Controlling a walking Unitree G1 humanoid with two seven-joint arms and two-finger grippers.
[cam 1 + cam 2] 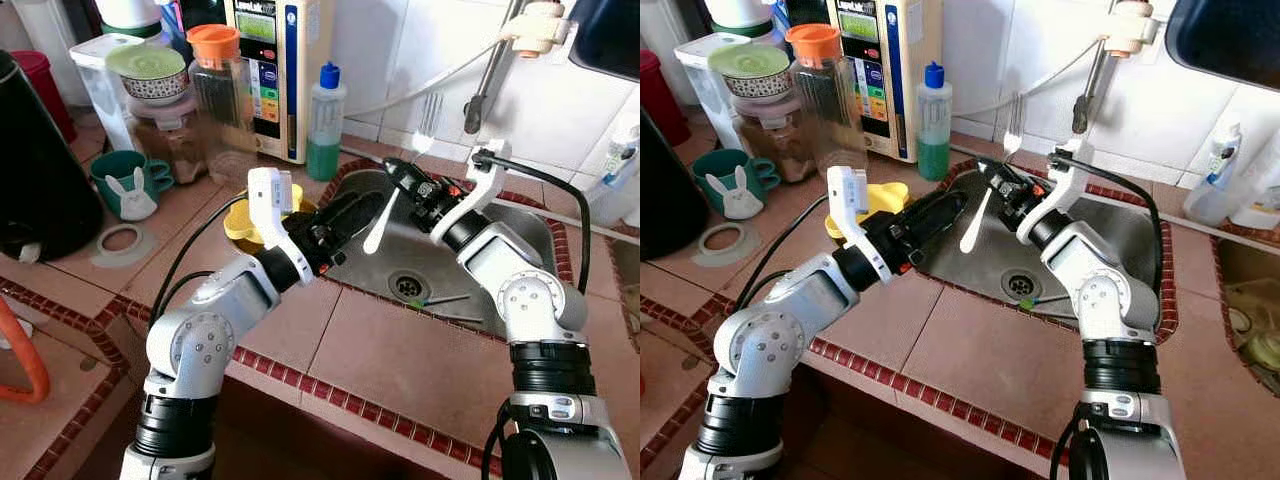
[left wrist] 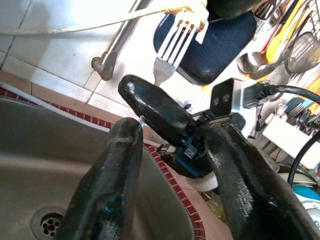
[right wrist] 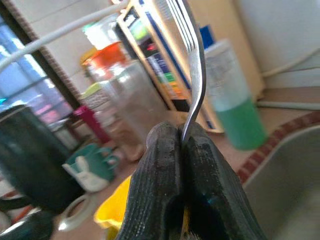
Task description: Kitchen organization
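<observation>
Spreading under both arms is the tiled counter (image 1: pixel 380 360), with the steel sink (image 1: pixel 520 235) set into it directly below the two claws. Behind the left claw (image 1: pixel 362 212), on the counter, stand a tall clear jar (image 1: pixel 222 95) with an orange lid and a bottle of green soap (image 1: pixel 324 125) with a blue cap; a yellow dish (image 1: pixel 240 220) lies just beside that arm's wrist, and a teal cup (image 1: pixel 120 172) with a white rabbit figure sits farther off to its left. The left claw reaches out over the sink's near-left edge with its two black fingers (image 2: pixel 115 180) apart and nothing between them, pointing toward the right claw (image 1: pixel 400 172). The right claw hangs over the back of the sink, fingers pressed together and clamped on a metal fork (image 1: pixel 428 122), which it grips near the top of the handle: the tines stand up against the white wall tiles above the claw, and the pale handle end slants down toward the sink, close beside the left claw's tips. Below the right claw, the sink drain (image 1: pixel 409 287) sits near a thin green-tipped stick (image 1: pixel 440 299) on the basin floor.
</observation>
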